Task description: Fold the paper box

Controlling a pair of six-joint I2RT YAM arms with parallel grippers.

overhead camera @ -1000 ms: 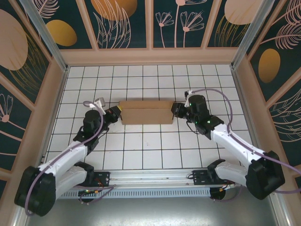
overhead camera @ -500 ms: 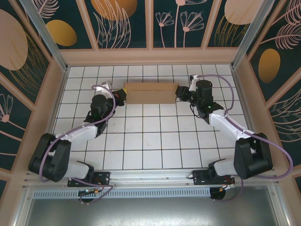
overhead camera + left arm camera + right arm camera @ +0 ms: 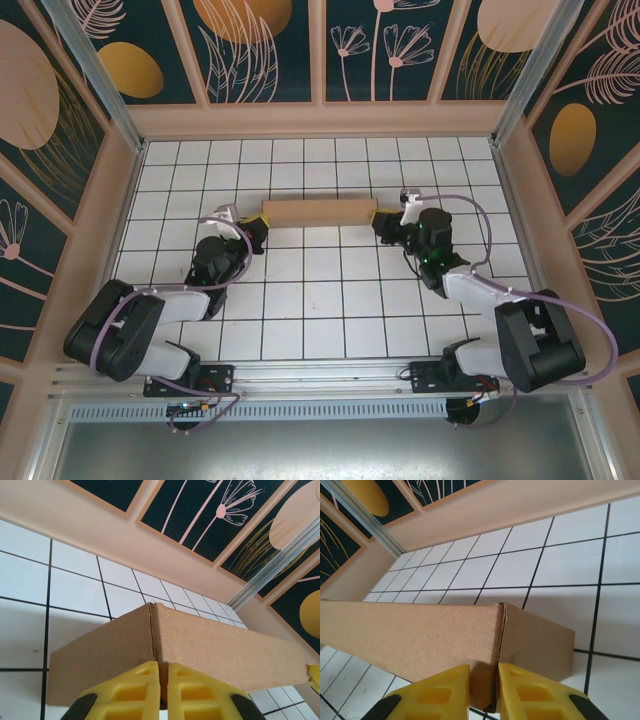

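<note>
The paper box (image 3: pixel 320 212) is a compact brown cardboard box that shows as a narrow strip across the middle of the tiled table, spanning between both grippers. My left gripper (image 3: pixel 258 228) is at its left end. In the left wrist view the yellow fingers (image 3: pixel 131 690) are almost together, and the gripper (image 3: pixel 163 666) pinches the corner seam of the box (image 3: pixel 225 650). My right gripper (image 3: pixel 382 226) is at the right end. There the gripper (image 3: pixel 484 669) is shut on the box's (image 3: pixel 410 635) corner, with cardboard between the yellow fingers (image 3: pixel 530 695).
The white tiled floor (image 3: pixel 320 290) is boxed in by patterned walls with a wooden ledge (image 3: pixel 320 120) along the back. Both arms reach inward from the near edge, with purple cables looping over them.
The box went from mid-table toward the back, then came a little nearer. Its broad face has turned away, so it now looks thinner. Both grippers stayed at its ends.
</note>
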